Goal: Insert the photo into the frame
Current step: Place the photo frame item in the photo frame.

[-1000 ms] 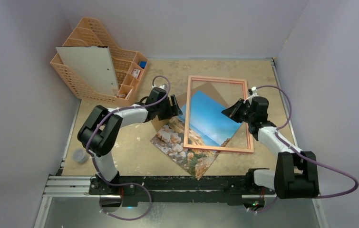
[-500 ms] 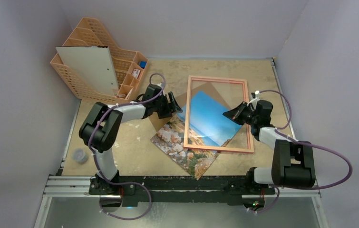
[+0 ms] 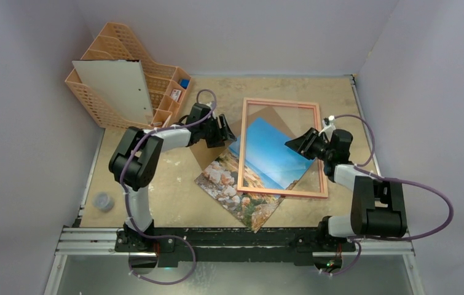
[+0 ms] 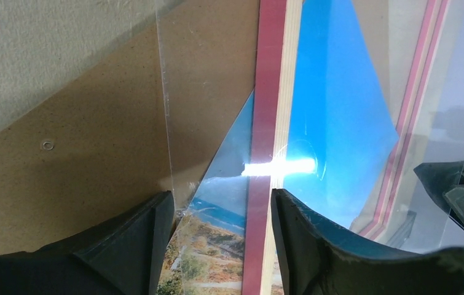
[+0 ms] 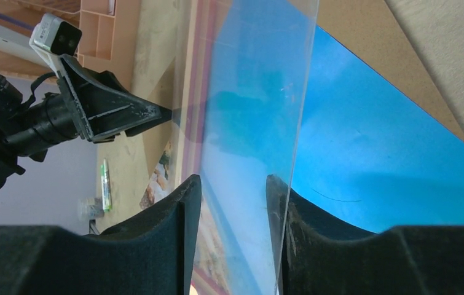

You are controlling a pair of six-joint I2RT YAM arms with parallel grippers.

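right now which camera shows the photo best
The top external view. It takes in nearly the whole photo, lying skewed, partly under the frame with its rocky corner sticking out. The left wrist view catches only a slice of sky and coast beside one frame rail. The right wrist view shows mostly blue sky.

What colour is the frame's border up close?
The frame border is pink-red with a pale wood edge, clearest in the left wrist view.

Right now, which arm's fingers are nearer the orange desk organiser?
Left. The left fingers sit just right of the organiser; the right fingers are over the frame, toward its right side.
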